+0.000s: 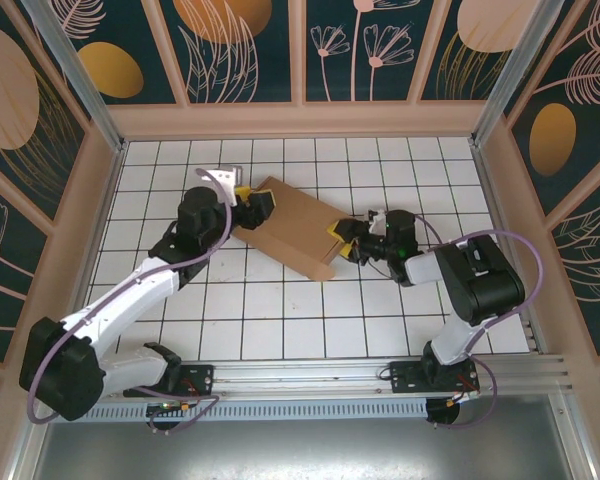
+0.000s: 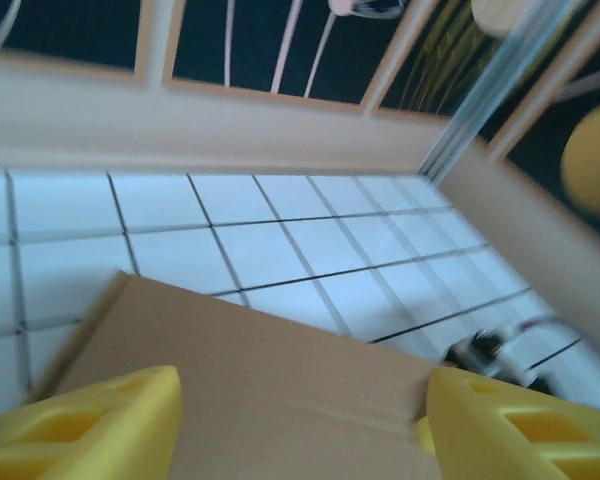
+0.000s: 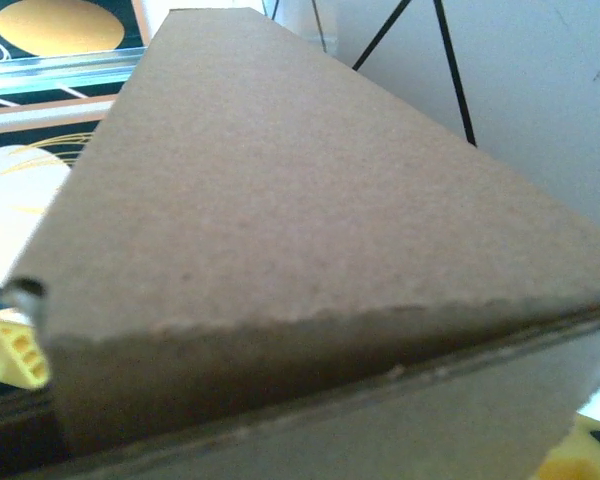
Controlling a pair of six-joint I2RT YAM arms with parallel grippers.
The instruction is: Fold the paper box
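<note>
The paper box lay in the middle of the tiled surface, between the arms. The right gripper grasped its right end. The left gripper hovered above its far left corner, fingers spread wide.
</note>
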